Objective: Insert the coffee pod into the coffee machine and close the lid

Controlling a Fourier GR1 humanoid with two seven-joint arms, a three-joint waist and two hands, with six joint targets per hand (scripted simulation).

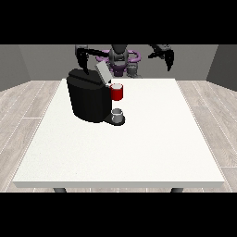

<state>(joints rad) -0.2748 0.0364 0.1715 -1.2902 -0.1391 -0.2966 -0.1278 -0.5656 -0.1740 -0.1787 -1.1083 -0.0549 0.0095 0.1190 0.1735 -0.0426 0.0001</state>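
I see the machine [89, 99] far-left on the white desk [139, 148], its lid [102, 72] tilted up, a red holder [117, 92] at its front over a small grey cup [117, 114]; I can't make out the pod, which may already sit in the holder. I judge the lid light, stiff and hinged, best pushed at its raised edge. Both hands, left [83, 59] and right [167, 56], hang raised with fingers drooping apart, holding nothing; wood floor, grey walls.

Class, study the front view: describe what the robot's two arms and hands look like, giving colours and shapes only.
Both arms are slim, dark grey to black segments running out from a grey torso with purple shoulder rings. Each ends in a black hand: the hand at the view's left and the hand at the view's right. No cables or markings are visible.
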